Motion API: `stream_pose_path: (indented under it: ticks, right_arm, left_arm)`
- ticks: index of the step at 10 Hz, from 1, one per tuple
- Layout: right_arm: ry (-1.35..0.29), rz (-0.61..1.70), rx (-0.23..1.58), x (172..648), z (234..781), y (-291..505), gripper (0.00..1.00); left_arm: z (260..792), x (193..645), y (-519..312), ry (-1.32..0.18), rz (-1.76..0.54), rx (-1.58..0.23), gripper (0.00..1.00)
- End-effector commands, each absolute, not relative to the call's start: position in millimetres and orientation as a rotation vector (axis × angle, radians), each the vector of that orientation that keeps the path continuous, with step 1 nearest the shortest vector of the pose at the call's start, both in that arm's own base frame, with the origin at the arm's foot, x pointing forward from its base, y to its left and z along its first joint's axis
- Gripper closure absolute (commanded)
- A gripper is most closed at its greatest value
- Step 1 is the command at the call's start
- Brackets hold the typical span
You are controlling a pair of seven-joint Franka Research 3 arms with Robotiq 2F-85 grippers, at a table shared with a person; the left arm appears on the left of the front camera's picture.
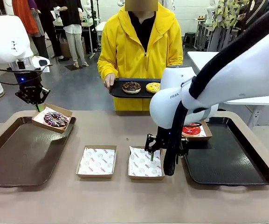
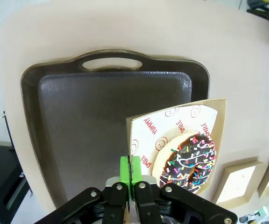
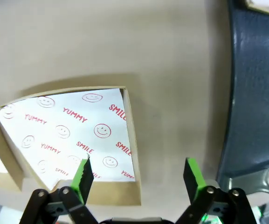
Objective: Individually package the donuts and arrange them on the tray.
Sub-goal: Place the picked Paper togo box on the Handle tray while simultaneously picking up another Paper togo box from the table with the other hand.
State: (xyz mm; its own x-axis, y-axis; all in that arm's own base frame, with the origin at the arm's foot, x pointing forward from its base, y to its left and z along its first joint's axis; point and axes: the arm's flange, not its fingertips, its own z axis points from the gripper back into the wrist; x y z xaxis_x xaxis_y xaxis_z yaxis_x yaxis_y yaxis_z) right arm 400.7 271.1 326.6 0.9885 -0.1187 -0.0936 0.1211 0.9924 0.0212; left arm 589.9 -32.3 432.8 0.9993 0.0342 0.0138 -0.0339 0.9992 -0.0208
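A wide beige table [image 1: 125, 205] is seen, with a person in a yellow hooded top at its far edge. A dark oblong left tray [image 1: 17, 158] lies at the table's left end and a matching right tray [image 1: 227, 163] at its right end. A smaller black serving tray [image 1: 120, 91] is held by the person and carries a dark chocolate crumbed donut [image 1: 131, 87] and a yellow sprinkled donut [image 1: 153, 87]. A glossy red donut [image 1: 191, 130] is boxed at the right tray's far left corner.

A shallow brown paper-lined box [image 2: 171, 123] holding the purple-white sprinkled chocolate donut [image 2: 190, 161] is pinched by one wall in the clenched left gripper [image 2: 130, 170], over the left tray's far right corner. The tray's bare floor lies toward the near left of it, so the set-down is judged to belong to the left arm.

The right gripper [image 3: 136, 170] is spread wide, holding nothing, and an empty box's side wall [image 3: 128, 130] is straddled by it.
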Motion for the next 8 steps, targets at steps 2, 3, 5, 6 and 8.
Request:
stream_pose_path:
  ticks: [2, 3, 5, 6, 8]
  right_arm:
    - [0.025, -0.159, 0.014, 393, 311, 269, 0.00]
    - [0.022, -0.160, 0.014, 394, 306, 270, 0.00]
    - [0.019, -0.164, 0.017, 397, 302, 270, 0.00]
    - [0.009, -0.165, 0.024, 399, 302, 270, 0.00]
    - [-0.041, -0.168, 0.019, 399, 310, 273, 0.00]
  left_arm:
    - [407, 589, -36, -0.043, 0.069, 0.020, 0.99]
    - [403, 588, -37, -0.039, 0.069, 0.021, 0.99]
    - [401, 582, -31, -0.028, 0.049, 0.009, 0.99]
    - [403, 577, -31, -0.022, 0.034, 0.003, 0.99]
    - [406, 569, -30, -0.024, 0.012, -0.001, 0.99]
